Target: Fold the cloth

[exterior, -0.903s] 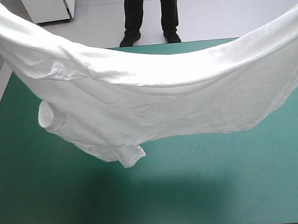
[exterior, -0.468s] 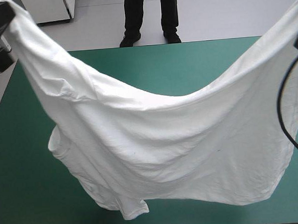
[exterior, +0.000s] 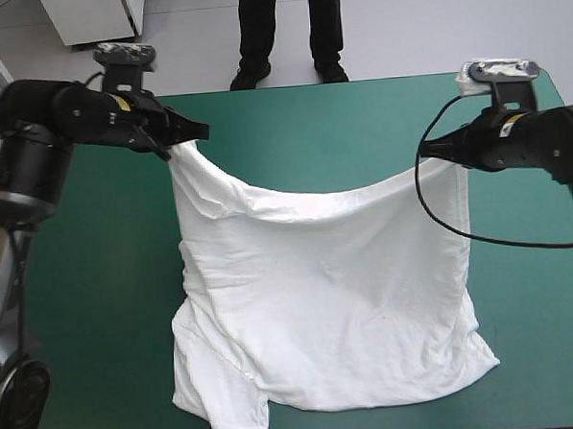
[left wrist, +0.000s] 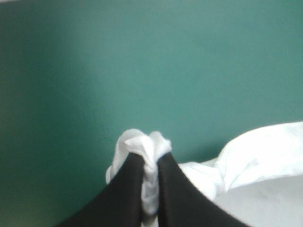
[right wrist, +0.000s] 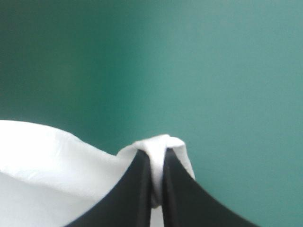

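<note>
The T-shirt (exterior: 320, 299) hangs from both pincers, its lower part lying on the teal-green surface (exterior: 79, 283) by the near edge. The left pincer (exterior: 198, 133) and right pincer (exterior: 427, 152) each clamp a bunched corner. Light, limp cloth, it sags between them; the corners seem the best holds. The nearest sleeve is cut off, and the collar cannot be made out.

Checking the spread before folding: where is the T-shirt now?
In the high view the T-shirt covers the table's middle, its far corners pinched by the left claw and the right claw, a sleeve at the near edge.
</note>
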`<action>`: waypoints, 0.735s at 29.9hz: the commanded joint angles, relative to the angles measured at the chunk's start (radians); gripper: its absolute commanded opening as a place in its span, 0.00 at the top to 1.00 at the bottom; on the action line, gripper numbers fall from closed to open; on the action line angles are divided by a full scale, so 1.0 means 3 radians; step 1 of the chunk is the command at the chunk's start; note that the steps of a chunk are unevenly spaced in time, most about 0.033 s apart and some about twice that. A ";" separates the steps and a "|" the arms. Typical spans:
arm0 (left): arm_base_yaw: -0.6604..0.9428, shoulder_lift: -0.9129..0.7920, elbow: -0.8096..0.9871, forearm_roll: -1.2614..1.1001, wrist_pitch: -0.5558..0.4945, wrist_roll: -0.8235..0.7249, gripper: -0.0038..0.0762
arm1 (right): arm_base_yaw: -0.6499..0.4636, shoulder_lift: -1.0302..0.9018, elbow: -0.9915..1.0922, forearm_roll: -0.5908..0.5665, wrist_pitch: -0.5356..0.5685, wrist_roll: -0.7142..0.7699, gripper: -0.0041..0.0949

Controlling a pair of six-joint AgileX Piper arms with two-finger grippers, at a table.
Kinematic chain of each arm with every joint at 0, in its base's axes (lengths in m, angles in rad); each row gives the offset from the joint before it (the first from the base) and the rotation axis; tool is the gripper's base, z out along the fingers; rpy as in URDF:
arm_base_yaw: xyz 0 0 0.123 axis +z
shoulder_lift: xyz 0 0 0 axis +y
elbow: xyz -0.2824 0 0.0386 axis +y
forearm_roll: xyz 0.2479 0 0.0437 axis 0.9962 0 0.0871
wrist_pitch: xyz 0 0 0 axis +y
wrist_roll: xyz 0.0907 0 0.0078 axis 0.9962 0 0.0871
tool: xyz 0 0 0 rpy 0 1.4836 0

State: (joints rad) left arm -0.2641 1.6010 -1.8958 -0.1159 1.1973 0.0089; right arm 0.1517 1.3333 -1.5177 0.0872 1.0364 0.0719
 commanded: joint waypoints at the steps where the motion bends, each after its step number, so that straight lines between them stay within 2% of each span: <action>1: 0.0001 0.0141 0.0095 0.0011 -0.0568 -0.0030 0.96 | -0.0015 0.0210 0.0137 -0.0002 -0.0613 0.0001 0.98; 7: 0.0001 0.0723 0.0082 0.0050 -0.1170 -0.0030 0.96 | -0.0031 0.0862 0.0031 -0.0115 -0.1122 0.0122 0.98; 10: 0.0001 0.0931 0.0082 0.0115 -0.1391 -0.0048 0.96 | -0.0092 0.1176 -0.0145 -0.0098 -0.1154 0.0210 0.98; 16: 0.0001 0.1293 0.0077 0.0337 -0.1523 -0.0092 0.96 | -0.0232 0.1712 -0.0582 -0.0087 -0.1065 0.0221 0.98; 22: 0.0001 0.1460 0.0075 0.0337 -0.1774 -0.0107 0.96 | -0.0264 0.1943 -0.0748 -0.0087 -0.1001 0.0182 0.97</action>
State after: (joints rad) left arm -0.2641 2.0918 -1.8431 -0.0121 0.7534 -0.0100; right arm 0.0859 1.9542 -1.6989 0.0636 0.7654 0.1359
